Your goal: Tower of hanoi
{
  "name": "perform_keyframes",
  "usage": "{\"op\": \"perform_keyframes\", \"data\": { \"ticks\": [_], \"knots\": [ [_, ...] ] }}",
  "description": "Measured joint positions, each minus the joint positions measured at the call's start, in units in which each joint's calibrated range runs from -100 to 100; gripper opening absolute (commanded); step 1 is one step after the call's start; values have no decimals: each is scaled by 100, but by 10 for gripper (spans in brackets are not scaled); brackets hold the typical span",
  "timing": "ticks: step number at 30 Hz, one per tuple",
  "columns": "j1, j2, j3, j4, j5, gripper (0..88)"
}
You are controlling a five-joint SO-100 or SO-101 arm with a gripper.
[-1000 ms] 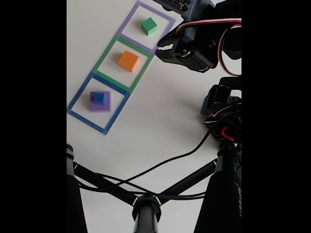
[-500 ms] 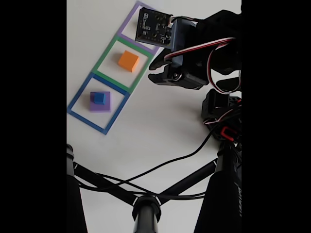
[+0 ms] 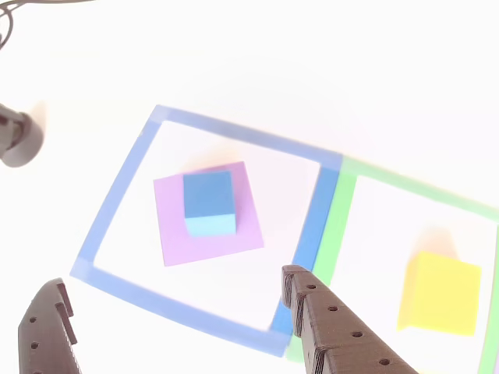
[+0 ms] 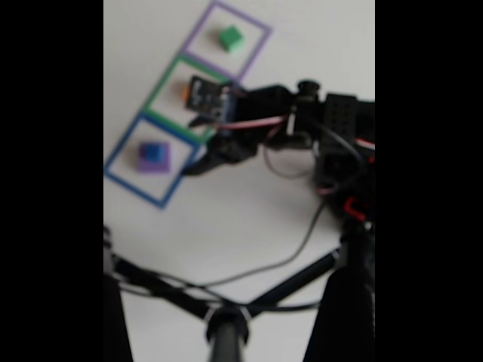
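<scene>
A white table (image 4: 249, 219) carries three taped squares in a diagonal row: blue (image 4: 121, 179), green (image 4: 162, 87) and purple (image 4: 256, 26). The fixed view is blurred. In it the arm (image 4: 302, 124) reaches from the right, over the green square and toward the blue one, hiding most of the orange cube (image 4: 185, 90). The green cube (image 4: 231, 38) sits alone inside the purple square. Inside the blue square the blue cube (image 3: 209, 202) rests on the flat purple cube (image 3: 242, 226). In the other view the gripper (image 3: 175, 300) hovers near that stack with fingers (image 3: 327, 327) spread wide and empty, one over the blue tape. There the orange cube (image 3: 440, 292) looks washed-out yellow, inside the green square.
</scene>
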Motion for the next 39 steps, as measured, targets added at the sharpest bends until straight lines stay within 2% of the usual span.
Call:
{"op": "perform_keyframes", "data": {
  "ticks": [5,11,20,27,39],
  "knots": [
    [0,726,1105,-2392,0,328],
    [0,2018,1654,-4807,39,321],
    [0,4491,1419,-7576,39,314],
    [8,6138,540,-8692,39,314],
    [16,7227,-44,-9238,39,308]
  ]
}}
